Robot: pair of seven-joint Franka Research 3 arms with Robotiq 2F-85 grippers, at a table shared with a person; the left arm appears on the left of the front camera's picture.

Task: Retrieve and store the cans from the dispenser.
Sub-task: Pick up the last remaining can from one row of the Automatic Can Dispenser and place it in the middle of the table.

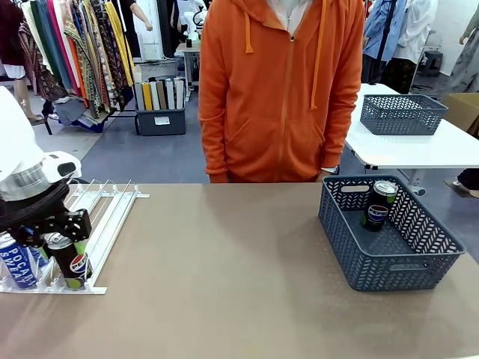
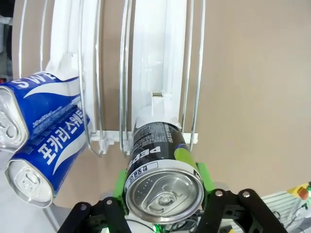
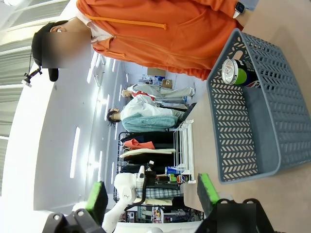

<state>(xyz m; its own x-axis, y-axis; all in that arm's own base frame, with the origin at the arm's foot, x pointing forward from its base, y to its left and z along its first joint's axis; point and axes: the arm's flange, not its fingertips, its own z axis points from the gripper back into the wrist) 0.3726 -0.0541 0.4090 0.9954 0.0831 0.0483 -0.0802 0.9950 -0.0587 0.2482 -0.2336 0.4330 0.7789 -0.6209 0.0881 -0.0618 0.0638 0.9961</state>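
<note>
Left pincer point(image 2: 161, 180): closed on black slim aluminium can point(image 2: 158, 145), near end of white plastic lane dispenser point(image 2: 155, 58), left of counter point(image 1: 224, 262).
Right pincer point(image 3: 150, 194): wide open, empty.

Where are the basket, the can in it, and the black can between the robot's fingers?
Basket point(image 1: 389, 268): front view, on its near wall.
Can in basket point(image 1: 379, 208): front view, on its side label.
Black can point(image 2: 158, 145): left wrist view, on its printed side.
</note>
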